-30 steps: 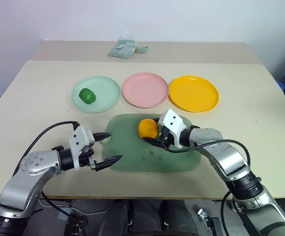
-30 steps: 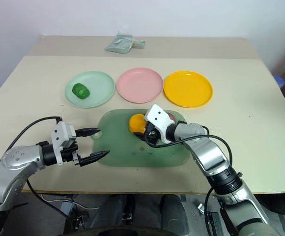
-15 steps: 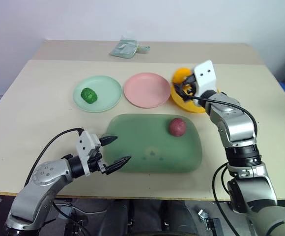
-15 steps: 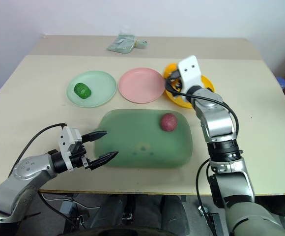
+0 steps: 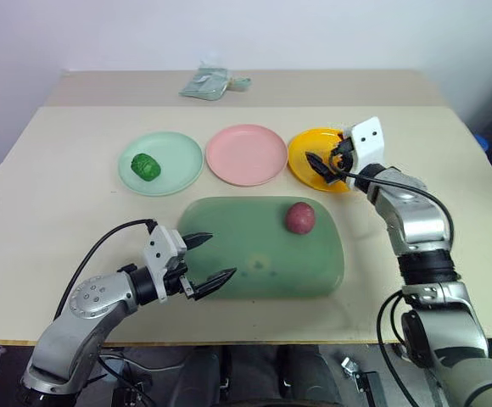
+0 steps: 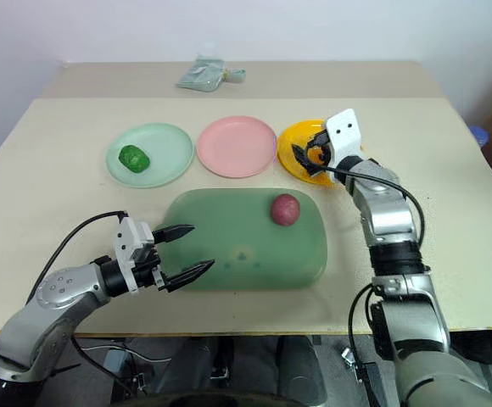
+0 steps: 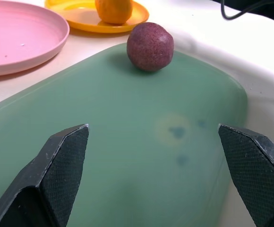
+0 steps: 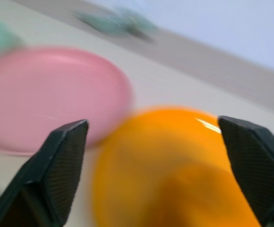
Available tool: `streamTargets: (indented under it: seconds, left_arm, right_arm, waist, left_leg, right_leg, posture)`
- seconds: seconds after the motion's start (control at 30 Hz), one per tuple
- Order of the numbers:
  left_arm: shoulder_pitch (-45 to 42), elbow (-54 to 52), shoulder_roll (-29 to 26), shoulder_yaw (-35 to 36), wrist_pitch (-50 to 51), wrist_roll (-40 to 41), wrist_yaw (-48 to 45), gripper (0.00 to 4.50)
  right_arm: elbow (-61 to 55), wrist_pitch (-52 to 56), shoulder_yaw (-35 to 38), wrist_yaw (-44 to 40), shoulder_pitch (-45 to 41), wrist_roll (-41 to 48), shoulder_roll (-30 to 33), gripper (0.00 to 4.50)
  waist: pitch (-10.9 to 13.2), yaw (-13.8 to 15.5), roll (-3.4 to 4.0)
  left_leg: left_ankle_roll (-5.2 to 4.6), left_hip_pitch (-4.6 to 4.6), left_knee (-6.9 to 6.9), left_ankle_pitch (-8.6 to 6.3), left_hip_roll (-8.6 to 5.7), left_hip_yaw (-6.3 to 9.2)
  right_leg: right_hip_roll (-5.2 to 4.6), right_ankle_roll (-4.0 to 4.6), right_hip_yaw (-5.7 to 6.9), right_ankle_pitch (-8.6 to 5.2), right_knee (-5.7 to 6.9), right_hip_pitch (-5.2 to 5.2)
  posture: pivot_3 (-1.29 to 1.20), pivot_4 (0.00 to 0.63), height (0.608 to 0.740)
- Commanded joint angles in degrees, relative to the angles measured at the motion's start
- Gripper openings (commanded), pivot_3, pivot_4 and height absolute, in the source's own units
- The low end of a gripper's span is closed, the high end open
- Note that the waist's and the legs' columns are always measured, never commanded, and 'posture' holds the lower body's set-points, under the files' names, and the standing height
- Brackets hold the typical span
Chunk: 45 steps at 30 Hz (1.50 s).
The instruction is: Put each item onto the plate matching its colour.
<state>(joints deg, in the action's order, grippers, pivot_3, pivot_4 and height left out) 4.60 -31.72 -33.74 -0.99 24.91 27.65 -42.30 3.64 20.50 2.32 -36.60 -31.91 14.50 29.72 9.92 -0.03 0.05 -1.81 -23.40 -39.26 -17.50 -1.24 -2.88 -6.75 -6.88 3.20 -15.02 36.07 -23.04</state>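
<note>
From the head camera you see a crumpled grey-green bag [image 5: 205, 82] at the table's far edge, the bumpy green lump [image 5: 146, 165] on the mint plate [image 5: 182, 157], the pink plate [image 5: 247, 154] bare, and the dark red ball [image 5: 299, 217] on the green mat [image 5: 263, 254], nothing blocking it. Your right gripper [image 5: 331, 159] hangs spread over the yellow plate [image 5: 301, 157], your left gripper [image 5: 208, 259] spread at the mat's near corner. Your left wrist camera adds the smooth orange ball [image 7: 113, 9] resting on the yellow plate, behind the matte, faintly speckled red ball.

Right gripper [image 5: 324, 158] carried the orange ball [image 7: 113, 10] from the green mat [image 5: 246, 263] to the yellow-orange plate [image 5: 301, 157], then released it.
</note>
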Motion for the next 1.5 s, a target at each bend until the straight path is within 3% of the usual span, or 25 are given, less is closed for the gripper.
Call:
streamTargets:
  seconds: [0.03,0.17,0.37,0.47,0.57,0.7,0.97,1.13,1.3,1.5]
  left_arm:
    - [-0.93,-0.72,-0.54,0.38,-0.48,0.44,-0.90,4.50]
    - [-2.10,0.34,-0.91,0.13,-0.56,0.46,-1.97,4.50]
    - [-3.00,0.94,-0.91,-0.08,-0.52,0.16,-2.56,4.50]
    - [-2.51,0.69,-1.15,0.69,-0.52,0.18,-2.40,4.50]
    - [-1.54,0.34,-1.40,1.96,-0.56,0.38,-1.92,4.50]
    - [-0.18,0.25,-1.42,4.28,-0.71,0.74,-0.90,4.50]
    - [0.10,0.92,0.72,7.93,-1.66,0.70,2.71,4.50]
    - [1.50,-0.20,1.74,9.39,-2.36,-0.44,5.44,4.50]
    - [3.82,-1.49,2.94,11.80,-2.72,0.32,7.52,4.50]
    - [5.35,4.43,2.20,17.57,-6.78,-2.97,9.06,4.50]
  right_arm:
    - [-13.50,4.21,-0.28,-12.82,8.28,8.29,5.99,4.44]
    - [-17.35,5.94,-2.33,-14.77,13.45,8.07,8.68,4.44]
    - [-12.90,4.42,-5.48,-9.23,12.57,1.57,5.66,4.44]
    - [-12.13,4.08,-6.65,-8.73,11.90,0.35,4.63,3.58]
    - [-11.76,2.60,-7.12,-7.86,10.38,-0.55,3.33,2.30]
    - [-9.45,1.10,-6.92,-3.33,4.25,-1.61,-2.13,2.30]
    - [15.45,-0.62,-7.38,14.08,-14.55,-9.21,-17.58,2.30]
    - [23.09,-6.50,-6.28,14.53,-18.87,-9.54,-20.17,4.47]
    - [17.25,-9.39,-5.85,8.72,-14.76,-8.80,-14.87,4.47]
    - [5.32,-12.52,-0.03,-4.02,0.74,-3.77,-0.76,4.47]
  waist:
    - [0.00,0.33,0.00]
    - [0.00,0.00,0.00]
    - [0.00,-0.47,0.00]
    - [0.00,-0.42,0.00]
    - [0.00,-0.50,-0.01]
    - [0.01,-0.84,0.01]
    - [-0.01,-0.68,-0.01]
    - [0.00,-0.88,0.01]
    - [0.01,-0.79,0.03]
    - [0.00,-0.41,0.00]
  left_leg:
    - [-0.02,0.01,0.00,-0.01,0.01,0.00]
    - [-0.02,0.06,-0.02,-0.01,0.02,-0.03]
    - [0.03,0.08,-0.01,0.01,0.02,0.03]
    - [0.04,0.06,-0.01,0.02,0.02,0.03]
    - [0.04,0.06,-0.01,0.02,0.01,0.03]
    - [0.10,0.05,0.02,0.05,0.05,0.03]
    - [0.13,0.02,0.01,0.06,-0.02,0.05]
    - [0.13,0.00,0.04,0.07,-0.03,0.05]
    - [0.14,-0.01,0.06,0.07,-0.01,0.05]
    - [0.11,0.01,0.03,0.05,-0.03,0.04]
  right_leg:
    - [0.00,0.00,0.00,0.00,-0.03,0.01]
    - [-0.03,0.00,-0.03,0.00,-0.03,0.01]
    - [-0.04,0.02,-0.03,0.00,0.01,0.01]
    - [-0.03,0.02,-0.02,0.00,0.00,0.00]
    - [-0.03,0.02,-0.01,0.00,-0.01,0.01]
    - [-0.02,0.04,-0.03,-0.01,0.02,-0.07]
    - [0.00,0.05,0.03,-0.02,0.06,-0.08]
    - [0.04,0.05,0.04,-0.02,0.08,-0.10]
    - [0.06,0.05,0.04,-0.02,0.08,-0.11]
    - [0.03,0.05,0.04,-0.02,0.02,-0.04]
  posture:
    - [0.00,0.150,0.740]
    - [0.00,0.150,0.740]
    - [0.00,0.150,0.740]
    - [0.00,0.150,0.740]
    - [0.00,0.150,0.740]
    - [0.00,0.150,0.740]
    - [0.00,0.150,0.740]
    - [0.00,0.150,0.740]
    - [0.00,0.150,0.740]
    - [0.00,0.150,0.740]
